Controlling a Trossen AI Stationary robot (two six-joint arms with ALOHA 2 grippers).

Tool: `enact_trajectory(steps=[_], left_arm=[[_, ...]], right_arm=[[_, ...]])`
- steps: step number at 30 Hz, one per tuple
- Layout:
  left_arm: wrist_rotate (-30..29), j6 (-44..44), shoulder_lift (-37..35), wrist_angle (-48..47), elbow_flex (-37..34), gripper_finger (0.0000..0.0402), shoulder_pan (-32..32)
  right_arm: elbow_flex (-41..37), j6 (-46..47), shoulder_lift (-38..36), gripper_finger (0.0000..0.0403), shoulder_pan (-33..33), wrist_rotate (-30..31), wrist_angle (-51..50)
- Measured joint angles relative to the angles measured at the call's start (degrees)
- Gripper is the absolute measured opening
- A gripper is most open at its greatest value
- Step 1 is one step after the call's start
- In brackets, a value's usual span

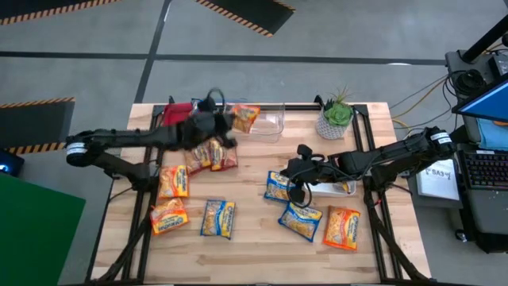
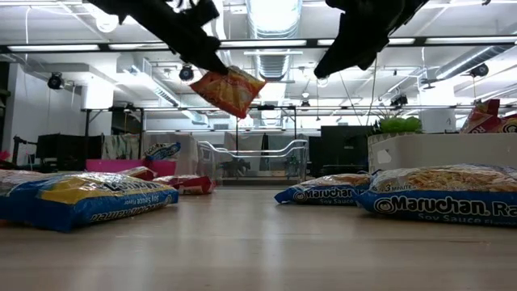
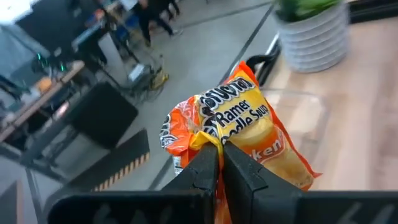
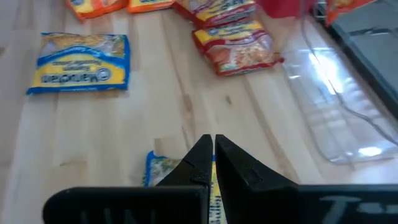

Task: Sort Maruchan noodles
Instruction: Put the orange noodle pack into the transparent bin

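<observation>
My left gripper [image 1: 232, 121] is shut on an orange Maruchan noodles packet [image 1: 244, 117], held in the air at the table's far side beside a clear plastic bin [image 1: 270, 123]. In the low view the packet [image 2: 231, 90] hangs tilted well above the table. Several more packets lie flat on the wood: orange ones [image 1: 173, 182], red-marked ones [image 1: 213, 154] and blue ones [image 1: 218, 218]. My right gripper [image 1: 292, 171] is shut and holds nothing. It hovers above a blue packet [image 4: 155, 169] near the table's middle. My left gripper pinches the orange packet by a crumpled edge at one end [image 3: 200, 138] between its two fingers. The fingers slant slightly downward toward the table's far right. The packet is lifted clear of the table and sticks out tilted beyond the fingertips [image 3: 206, 163].
A red bin [image 1: 176, 113] stands at the far left next to the clear bin. A potted green plant [image 1: 336, 119] stands at the far right, and a white tray [image 1: 337, 189] lies under the right arm. Another orange packet [image 1: 343, 226] lies near the front right.
</observation>
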Motion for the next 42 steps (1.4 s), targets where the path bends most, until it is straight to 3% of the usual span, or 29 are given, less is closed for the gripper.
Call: enact_trajectory(steps=[3, 7, 13, 19, 42], left_arm=[[4.6, -2.2, 2.7, -3.8, 3.8, 0.0, 5.8], [5.5, -10.4, 8.2, -13.8, 10.8, 0.0, 10.7], [5.4, -13.0, 19.2, -29.6, 24.6, 0.0, 11.8], [5.0, -12.7, 28.1, -38.4, 33.7, 0.0, 13.4], [2.2, -17.5, 36.4, -40.6, 35.5, 0.0002, 15.5]], right_arm=[[0.0, 0.0, 0.0, 0.0009, 0.0, 0.1, 0.0], [0.0, 0.0, 0.0, 0.0009, 0.0, 0.1, -0.1], [0.0, 0.0, 0.0, 0.0009, 0.0, 0.1, -0.9], [-0.2, 1.0, 0.0, 0.0009, 0.0, 0.1, -2.2], [-0.2, 2.7, 0.0, 0.0009, 0.0, 0.0, -2.3]])
